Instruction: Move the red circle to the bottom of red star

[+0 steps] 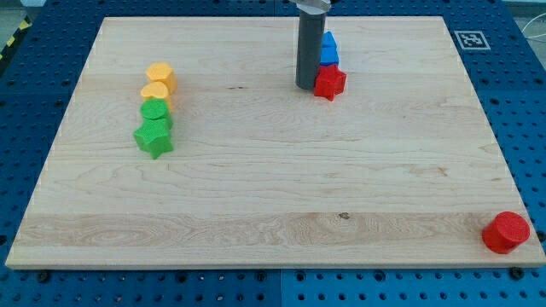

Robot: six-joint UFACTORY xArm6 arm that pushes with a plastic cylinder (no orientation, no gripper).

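Nearest, at the view's bottom right corner of the tabletop (256,196): the red circle (506,232), almost on the edge, alone, well apart from every other block.

Farther up, on the view's left: a short column of four blocks, the green star (153,137) lowest, then a green block (156,112) of unclear shape touching it, then two yellow blocks (157,92) and (160,77), shapes hard to make out. All well away from the task's path.

Farthest, near the view's top centre: the red star (329,83), with two blue blocks (329,56) and (329,42) stacked in line just above it, shapes not clear. Just beside the red star on the view's left, seemingly touching it: my tip (306,86), at the foot of the upright dark rod.

No jaws on this rig, only the bare rod, so nothing open or closed and nothing held.

The relation that counts: from my tip, the red circle lies far toward the view's bottom right, diagonally across most of the board. Target spot just below the red star, currently bare wood. Judged need: circling to the far right and below the red circle, then pushing up and left; little margin there, given the edge so close.
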